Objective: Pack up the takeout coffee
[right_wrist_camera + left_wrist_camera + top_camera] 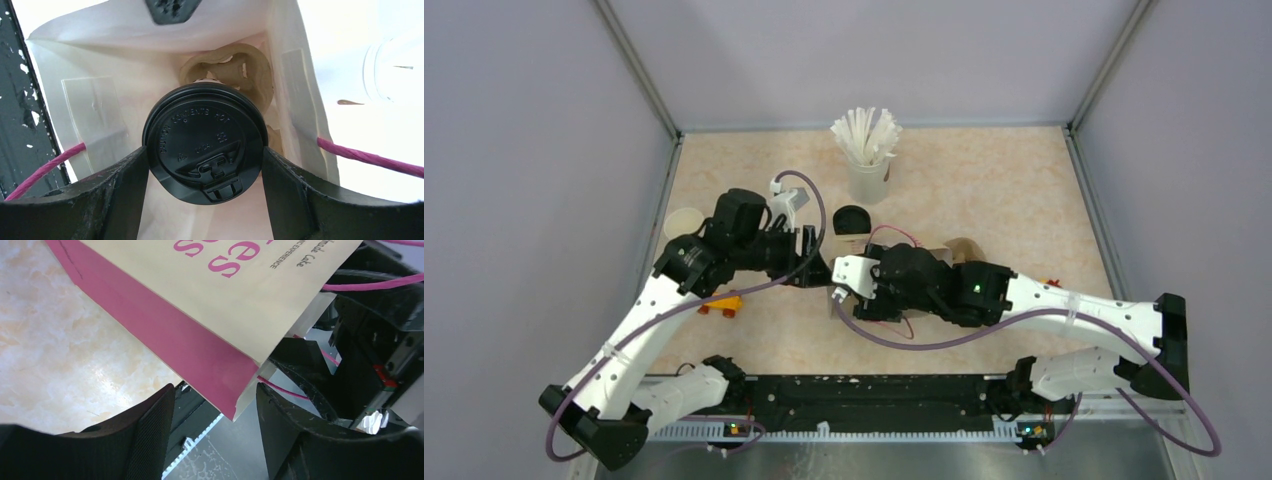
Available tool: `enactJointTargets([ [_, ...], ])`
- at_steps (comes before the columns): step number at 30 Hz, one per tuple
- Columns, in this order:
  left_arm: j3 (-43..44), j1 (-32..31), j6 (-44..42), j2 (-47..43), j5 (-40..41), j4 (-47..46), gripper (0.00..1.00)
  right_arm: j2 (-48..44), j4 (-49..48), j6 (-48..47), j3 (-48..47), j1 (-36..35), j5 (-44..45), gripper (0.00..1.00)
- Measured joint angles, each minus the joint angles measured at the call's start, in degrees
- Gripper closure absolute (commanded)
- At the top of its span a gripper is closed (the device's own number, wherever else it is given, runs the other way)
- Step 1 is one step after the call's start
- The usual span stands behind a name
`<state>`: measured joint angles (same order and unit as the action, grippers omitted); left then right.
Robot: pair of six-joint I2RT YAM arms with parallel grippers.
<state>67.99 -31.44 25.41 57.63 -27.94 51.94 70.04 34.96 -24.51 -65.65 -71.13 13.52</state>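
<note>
1. On the outer side of the left pincer (215, 390) stands a cream paper cup (682, 222). A small orange block (724, 304) lies on the table (984, 190) near that arm.
2. The left pincer's fingers are spread wide. A corner of the paper bag (210, 315), beige with a pink side, sits between them; I cannot tell whether it touches either finger.
3. The right pincer (204, 152) is clamped on the coffee cup (200, 125), one finger against each side of its black lid.
4. The cup hangs in the bag's open mouth with white walls all round. How deep it sits, I cannot tell.
5. Past the lid, a brown cardboard piece (235, 65) lies in the bag.
6. Beyond the pincers stands a white cup of straws (869, 150).
</note>
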Motion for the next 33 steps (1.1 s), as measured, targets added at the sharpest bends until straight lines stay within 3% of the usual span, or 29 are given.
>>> enactJointTargets([
  [4,-1.18,0.00,0.70,-0.13,-0.72,-0.35,0.29,0.02,-1.55,0.04,0.00,0.00,0.37,0.33],
  [14,-3.98,0.00,2.27,-2.21,-1.18,-3.80,0.44,0.76,-5.99,0.31,0.42,0.00,0.76,0.34],
  [17,-5.40,0.00,3.06,-2.21,-1.16,-4.85,0.52,0.76,-6.40,0.31,0.79,0.00,0.98,0.34],
  [22,-6.51,0.00,3.74,-2.21,-1.33,-6.58,0.84,0.68,-6.88,0.28,1.51,0.00,1.20,0.33],
  [25,-6.62,0.00,3.85,-2.14,-1.73,-7.63,0.95,0.04,-7.82,0.04,2.93,-0.02,0.90,0.33],
  [33,-6.62,0.00,3.82,-1.46,-3.41,-8.76,1.00,-1.03,-10.12,-4.31,5.66,0.00,-0.13,0.33],
])
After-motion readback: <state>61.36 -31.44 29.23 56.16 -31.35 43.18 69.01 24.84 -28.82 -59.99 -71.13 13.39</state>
